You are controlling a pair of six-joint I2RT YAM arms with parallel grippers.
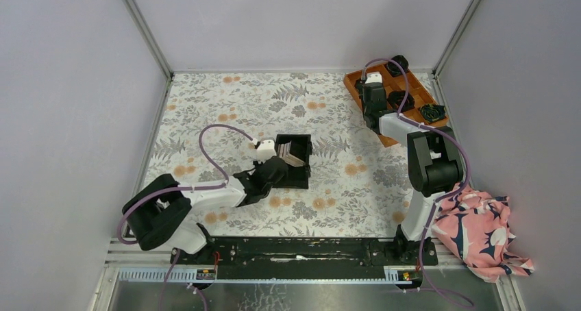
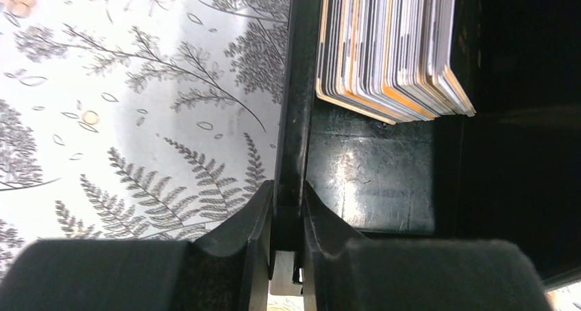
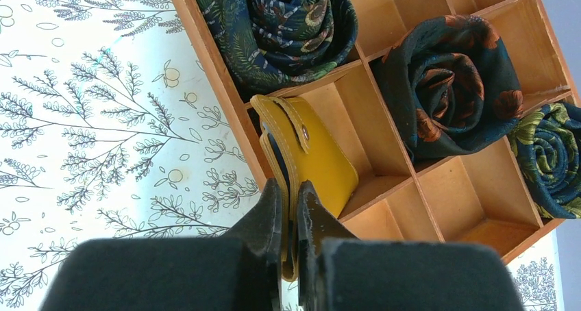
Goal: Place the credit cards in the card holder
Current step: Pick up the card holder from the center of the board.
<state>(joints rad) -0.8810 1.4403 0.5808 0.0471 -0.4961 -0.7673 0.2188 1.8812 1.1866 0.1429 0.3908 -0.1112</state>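
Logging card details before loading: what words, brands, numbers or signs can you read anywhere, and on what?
No text can be read in any view.
credit cards: edge-on in the black bin, faces hidden.
card holder: plain yellow outside with a snap, no mark.
floral cloth: only a printed pattern.

No legible text, label, brand, number or sign anywhere; credit cards (image 2: 390,51) show edges only, faces hidden.
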